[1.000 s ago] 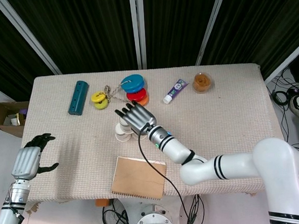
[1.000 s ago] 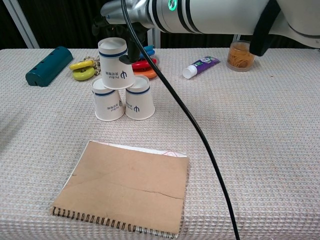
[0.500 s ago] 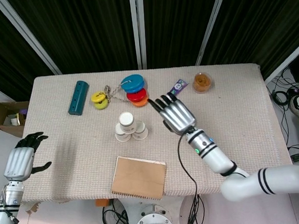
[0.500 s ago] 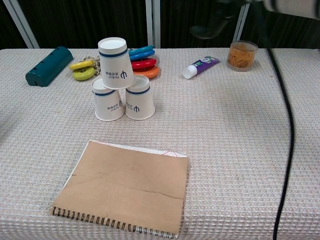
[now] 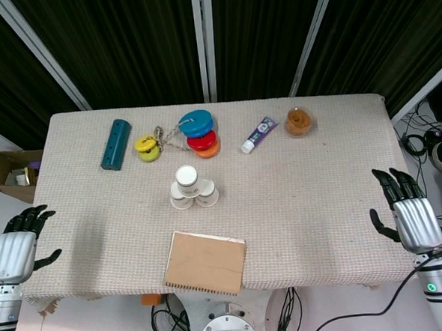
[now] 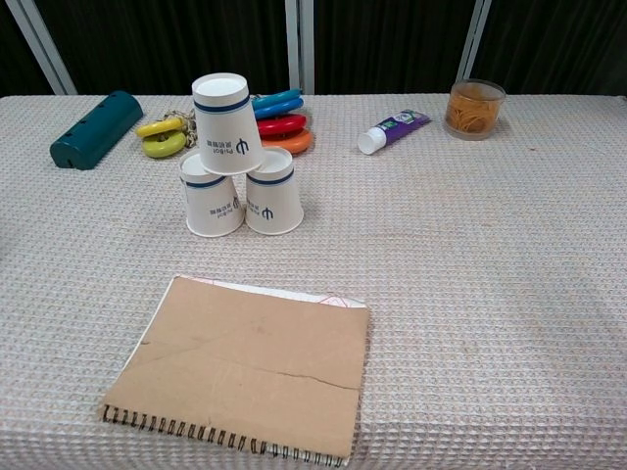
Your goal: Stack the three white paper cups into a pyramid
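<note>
Head view: the left hand (image 5: pixel 14 247) hangs off the left edge of the surface (image 5: pixel 319 182), near its front left corner, fingers spread and holding nothing. The right hand (image 5: pixel 408 212) sits at the right edge near the front right corner, fingers also spread apart and empty. Neither touches anything on the surface. The cups (image 5: pixel 191 188) stand as a small pyramid a little left of the surface's middle, well apart from both hands: two side by side, mouths down, with the top cup (image 5: pixel 186 175) resting on them. A notebook (image 5: pixel 206 262) lies at the front edge, just in front of the cups. Along the back edge sit a teal case (image 5: pixel 116 144), yellow discs (image 5: pixel 147 147), stacked rings (image 5: pixel 199 131), a tube (image 5: pixel 257 134) and an amber jar (image 5: pixel 298 121). A cardboard box (image 5: pixel 10 175) stands beyond the left edge.

Chest view: no hand shows here. The left cup (image 6: pixel 211 198) and right cup (image 6: pixel 272 193) stand touching, mouths down, and the top cup (image 6: pixel 225 124) sits level across their bases, resting on both. The notebook (image 6: pixel 245 366) lies nearest the front edge, spiral binding forward. Behind the cups, toward the back edge, are the rings (image 6: pixel 279 118), discs (image 6: pixel 164 137) and case (image 6: pixel 95 128); the tube (image 6: pixel 393 130) and jar (image 6: pixel 474 109) lie toward the back right.
</note>
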`<move>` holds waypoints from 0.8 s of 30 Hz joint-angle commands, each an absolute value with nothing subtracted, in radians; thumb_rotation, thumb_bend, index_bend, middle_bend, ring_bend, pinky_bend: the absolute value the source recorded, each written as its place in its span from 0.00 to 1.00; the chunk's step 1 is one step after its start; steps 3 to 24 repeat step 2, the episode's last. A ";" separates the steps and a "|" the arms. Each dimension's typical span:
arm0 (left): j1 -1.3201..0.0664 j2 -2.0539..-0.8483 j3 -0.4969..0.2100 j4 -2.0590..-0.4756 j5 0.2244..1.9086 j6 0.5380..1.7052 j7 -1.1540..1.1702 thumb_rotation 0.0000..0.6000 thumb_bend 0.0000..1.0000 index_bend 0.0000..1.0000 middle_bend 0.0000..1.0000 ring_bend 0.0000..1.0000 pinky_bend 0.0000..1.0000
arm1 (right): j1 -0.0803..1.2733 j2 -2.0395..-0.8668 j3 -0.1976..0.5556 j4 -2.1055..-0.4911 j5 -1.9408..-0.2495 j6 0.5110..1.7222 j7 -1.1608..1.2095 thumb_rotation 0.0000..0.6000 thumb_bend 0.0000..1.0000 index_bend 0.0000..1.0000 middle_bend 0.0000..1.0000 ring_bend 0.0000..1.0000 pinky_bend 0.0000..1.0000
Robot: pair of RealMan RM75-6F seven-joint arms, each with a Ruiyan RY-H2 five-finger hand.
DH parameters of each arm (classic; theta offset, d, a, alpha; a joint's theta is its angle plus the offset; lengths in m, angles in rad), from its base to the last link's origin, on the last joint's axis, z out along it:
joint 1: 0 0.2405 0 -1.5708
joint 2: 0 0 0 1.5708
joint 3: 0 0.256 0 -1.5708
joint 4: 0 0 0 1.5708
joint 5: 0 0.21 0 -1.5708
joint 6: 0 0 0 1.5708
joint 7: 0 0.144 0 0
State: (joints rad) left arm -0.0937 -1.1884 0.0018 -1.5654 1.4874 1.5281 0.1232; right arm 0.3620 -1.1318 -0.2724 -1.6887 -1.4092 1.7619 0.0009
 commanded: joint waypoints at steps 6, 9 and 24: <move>-0.077 -1.184 0.008 -1.581 1.491 1.542 0.121 1.00 0.11 0.24 0.16 0.15 0.23 | 0.278 -1.151 -0.270 -1.584 -1.471 1.762 0.114 1.00 0.38 0.06 0.14 0.04 0.13; -0.077 -1.184 0.008 -1.581 1.491 1.542 0.121 1.00 0.11 0.24 0.16 0.15 0.23 | 0.278 -1.151 -0.270 -1.584 -1.471 1.762 0.114 1.00 0.38 0.06 0.14 0.04 0.13; -0.077 -1.184 0.008 -1.581 1.491 1.542 0.121 1.00 0.11 0.24 0.16 0.15 0.23 | 0.278 -1.151 -0.270 -1.584 -1.471 1.762 0.114 1.00 0.38 0.06 0.14 0.04 0.13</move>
